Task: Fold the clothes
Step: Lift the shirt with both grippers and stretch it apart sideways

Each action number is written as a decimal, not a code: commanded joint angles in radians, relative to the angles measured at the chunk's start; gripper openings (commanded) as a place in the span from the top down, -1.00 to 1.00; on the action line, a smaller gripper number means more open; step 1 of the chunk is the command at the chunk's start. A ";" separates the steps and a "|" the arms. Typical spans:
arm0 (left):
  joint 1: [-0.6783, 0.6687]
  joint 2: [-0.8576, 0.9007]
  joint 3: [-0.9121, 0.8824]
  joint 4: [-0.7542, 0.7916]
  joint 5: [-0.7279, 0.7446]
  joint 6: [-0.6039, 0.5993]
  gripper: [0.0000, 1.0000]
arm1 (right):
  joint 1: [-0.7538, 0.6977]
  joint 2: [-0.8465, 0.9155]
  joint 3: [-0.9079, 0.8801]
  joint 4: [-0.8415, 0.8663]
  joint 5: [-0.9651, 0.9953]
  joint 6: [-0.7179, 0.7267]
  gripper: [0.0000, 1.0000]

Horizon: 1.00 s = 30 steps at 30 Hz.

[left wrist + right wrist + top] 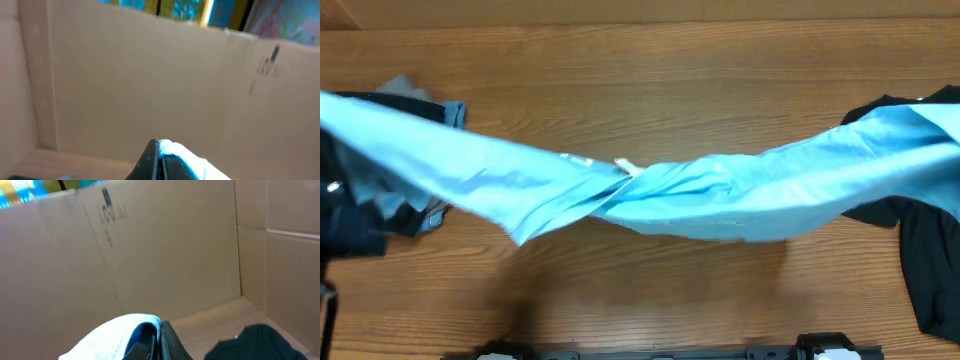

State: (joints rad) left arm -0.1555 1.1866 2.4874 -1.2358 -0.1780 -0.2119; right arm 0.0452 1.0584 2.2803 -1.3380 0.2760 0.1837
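Observation:
The light sky-blue T-shirt hangs stretched and twisted across the whole table, raised at both ends and sagging in the middle. A small white tag shows near its centre. In the left wrist view my left gripper is shut on a bunched edge of the blue cloth. In the right wrist view my right gripper is shut on another fold of the same shirt. Neither gripper shows in the overhead view; the shirt's ends run off the left and right edges.
A black shirt lies at the table's right, also in the right wrist view as a black shirt. A heap of dark and grey clothes sits at the left. Cardboard walls enclose the wooden table.

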 commanded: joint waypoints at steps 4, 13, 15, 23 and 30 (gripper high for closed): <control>0.005 -0.005 0.092 -0.034 -0.050 -0.049 0.92 | -0.007 0.000 0.105 -0.042 0.007 0.008 0.92; 0.005 -0.016 0.110 -0.065 0.005 -0.059 0.92 | -0.007 0.000 0.196 -0.090 0.006 0.026 0.92; 0.005 -0.021 0.111 -0.072 0.019 -0.063 0.92 | -0.007 0.000 0.206 -0.101 0.006 0.030 0.92; 0.005 -0.025 0.114 -0.109 0.022 -0.066 0.92 | -0.007 0.000 0.216 -0.127 -0.028 0.030 0.92; 0.005 -0.025 0.114 -0.118 0.022 -0.066 0.92 | -0.007 -0.001 0.222 -0.131 -0.031 0.034 0.92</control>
State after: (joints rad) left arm -0.1555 1.1671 2.5881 -1.3636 -0.1604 -0.2607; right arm 0.0456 1.0584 2.4825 -1.4757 0.2420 0.2096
